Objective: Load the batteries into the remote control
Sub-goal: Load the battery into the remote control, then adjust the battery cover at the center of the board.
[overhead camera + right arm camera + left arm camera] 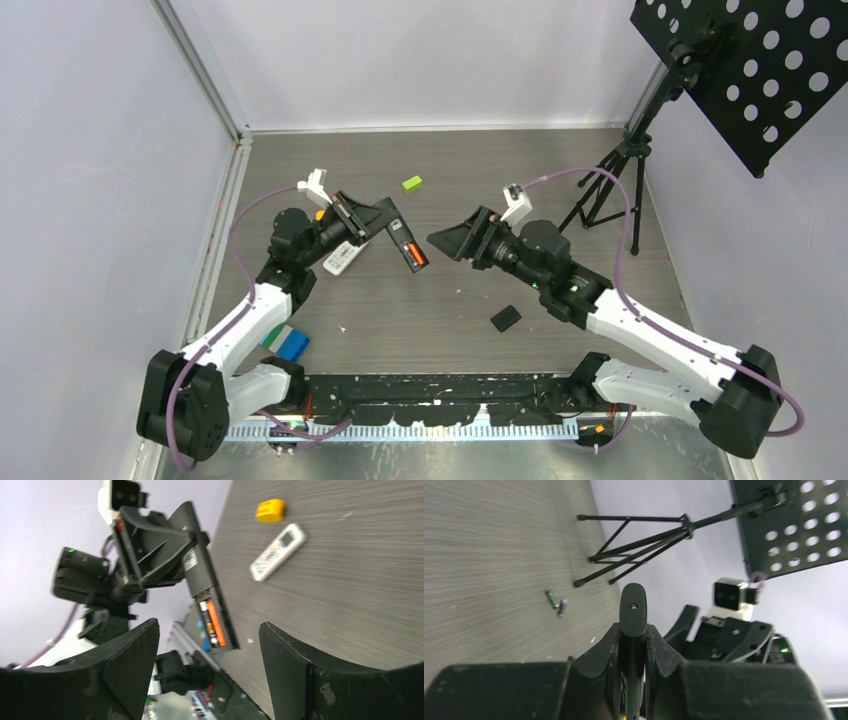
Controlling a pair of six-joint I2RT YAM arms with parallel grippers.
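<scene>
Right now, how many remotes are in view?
2. The black remote is clamped in the left gripper. The white remote lies on the table, partly under that gripper. None seems hidden.

Left of centre, the left arm's fingers [372,217] are clamped on one end of a black remote [400,236], held off the grey worktop [470,160]. Its battery bay faces up, with an orange battery [418,255] inside. Just right of it, the right arm's fingers [450,245] point at the remote without touching it. A white remote [342,260] lies partly under the left arm. A green block [412,183] sits further up the frame, and a small black cover [506,318] lies lower right of centre. Blue and green blocks [288,342] rest at lower left. A tripod [610,185] stands at right, below a perforated black panel [760,80].
</scene>
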